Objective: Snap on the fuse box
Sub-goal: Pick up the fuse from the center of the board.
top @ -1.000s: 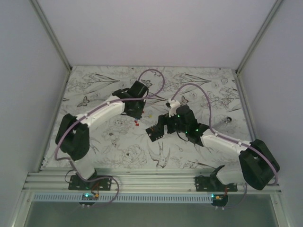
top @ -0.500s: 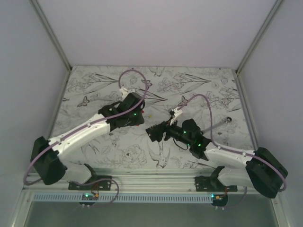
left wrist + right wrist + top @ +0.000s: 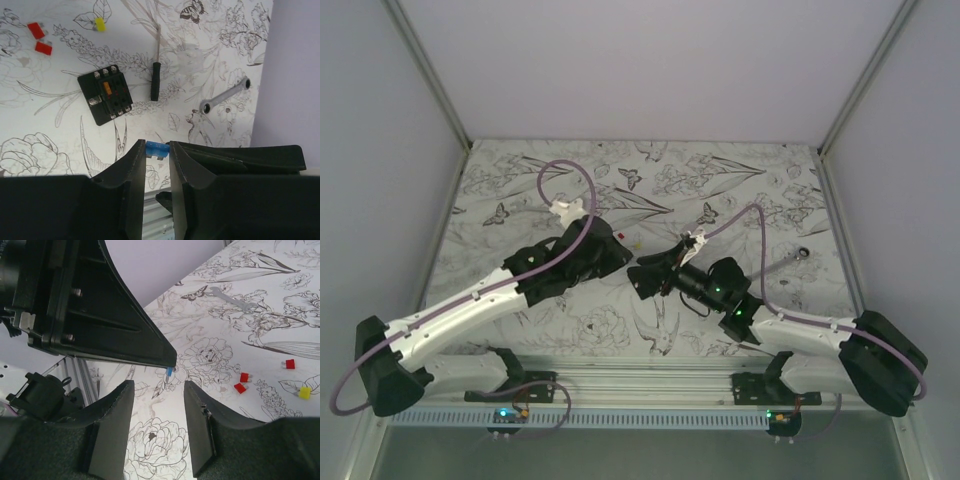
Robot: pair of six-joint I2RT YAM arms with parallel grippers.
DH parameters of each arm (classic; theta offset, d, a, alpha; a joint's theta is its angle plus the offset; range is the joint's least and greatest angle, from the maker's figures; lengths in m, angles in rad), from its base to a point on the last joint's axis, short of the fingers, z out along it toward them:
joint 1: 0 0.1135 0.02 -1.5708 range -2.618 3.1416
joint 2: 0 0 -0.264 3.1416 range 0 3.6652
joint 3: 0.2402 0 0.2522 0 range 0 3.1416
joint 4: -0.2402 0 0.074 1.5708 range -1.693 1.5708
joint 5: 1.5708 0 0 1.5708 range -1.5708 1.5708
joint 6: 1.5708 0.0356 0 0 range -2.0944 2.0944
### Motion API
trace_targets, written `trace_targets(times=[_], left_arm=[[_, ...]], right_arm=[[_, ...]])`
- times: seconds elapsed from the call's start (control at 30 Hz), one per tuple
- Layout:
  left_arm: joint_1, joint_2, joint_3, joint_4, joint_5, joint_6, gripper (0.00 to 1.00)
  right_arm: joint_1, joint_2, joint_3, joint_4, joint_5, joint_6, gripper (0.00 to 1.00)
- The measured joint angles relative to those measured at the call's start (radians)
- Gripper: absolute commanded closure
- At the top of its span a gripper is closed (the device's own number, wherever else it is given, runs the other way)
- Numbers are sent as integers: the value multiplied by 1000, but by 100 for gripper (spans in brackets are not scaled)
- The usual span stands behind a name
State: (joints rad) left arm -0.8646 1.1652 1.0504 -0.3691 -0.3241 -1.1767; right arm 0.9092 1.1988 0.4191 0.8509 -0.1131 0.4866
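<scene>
The fuse box (image 3: 107,95) is a flat black square block lying on the flowered cloth, with an orange fuse in one slot. It shows in the top view (image 3: 642,281) as a dark block just below my right gripper. My left gripper (image 3: 157,150) is shut on a small blue fuse (image 3: 157,149) and hangs above the cloth, nearer than the box. My right gripper (image 3: 159,385) is open and empty, pointing at the left gripper's tip, where the blue fuse (image 3: 169,371) shows. In the top view the left gripper (image 3: 623,257) and right gripper (image 3: 650,266) nearly meet mid-table.
A thin black stick tool (image 3: 155,82) lies right of the box, and a metal wrench (image 3: 225,97) lies further right near the wall. Loose red fuses (image 3: 36,30) and a yellow fuse (image 3: 100,24) lie beyond the box. The table's front rail (image 3: 640,385) runs along the near edge.
My left arm has risen and its gripper has moved right towards the right gripper. My right arm has risen and reached left. The fuse box has not moved.
</scene>
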Motion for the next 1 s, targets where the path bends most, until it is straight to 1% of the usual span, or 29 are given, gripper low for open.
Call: trace_targets(times=[0.33,0.4,0.53,0.57,0.6,0.67,0.73,0.8,0.87,1.0], left_arm=[[-32,-49,-56,56,-1,-72,89],[-34,-52,-59,62,-1,-78,89],[-39,-54,-59,79,0,-87,87],[-40,-54,-60,82,0,-87,85],[-40,-54,-60,84,0,-87,84],[-40,-54,-60,84,0,-81,75],[-40,-54,-60,85,3,-63,68],[-40,-58,-60,86,9,-19,57],[-39,-65,-54,84,19,59,49],[-35,-84,-13,84,77,262,44]], right_arm=[[18,38,0,41,10,-1,72],[19,45,0,44,11,-2,78],[20,50,0,43,19,-7,99],[20,50,0,43,21,-8,100],[22,50,0,43,22,-11,100],[22,49,0,39,25,-20,100],[23,42,2,26,25,-36,100],[23,28,8,-5,18,-61,100],[17,12,20,-53,-10,-87,100],[-34,-17,60,-149,-124,-126,100]])
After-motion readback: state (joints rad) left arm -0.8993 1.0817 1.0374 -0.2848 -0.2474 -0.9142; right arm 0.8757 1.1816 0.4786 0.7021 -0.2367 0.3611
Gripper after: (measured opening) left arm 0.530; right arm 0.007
